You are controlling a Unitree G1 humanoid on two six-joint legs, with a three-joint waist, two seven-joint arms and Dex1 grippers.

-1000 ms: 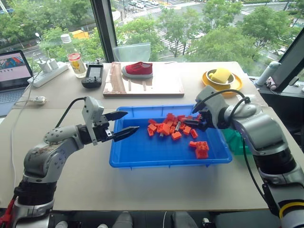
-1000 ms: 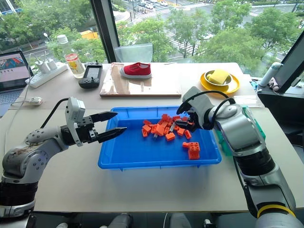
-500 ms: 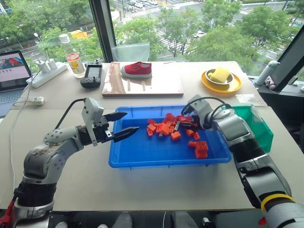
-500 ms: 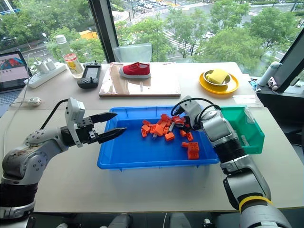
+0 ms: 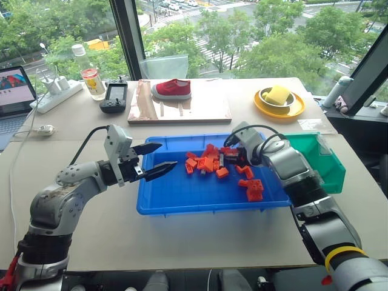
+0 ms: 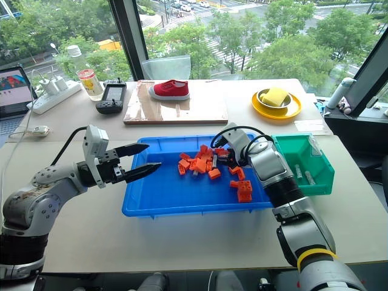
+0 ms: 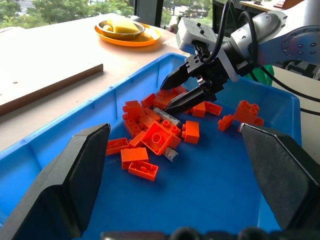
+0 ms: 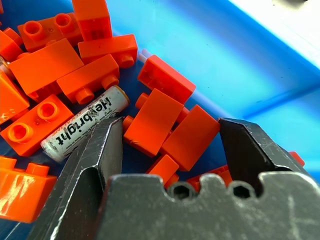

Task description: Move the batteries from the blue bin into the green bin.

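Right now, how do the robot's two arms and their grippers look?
Both arms are rounded silver-grey shells with black joints and a black cable looping near the wrist. The left gripper has a white block and two black pointed fingers. The right gripper has the same. A yellow band circles the right arm.

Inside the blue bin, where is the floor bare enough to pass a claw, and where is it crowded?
The blue bin has bare floor along its near wall and its left half, by the left claw. Its far right part is crowded: orange blocks piled around a battery, with the open right claw just over them.
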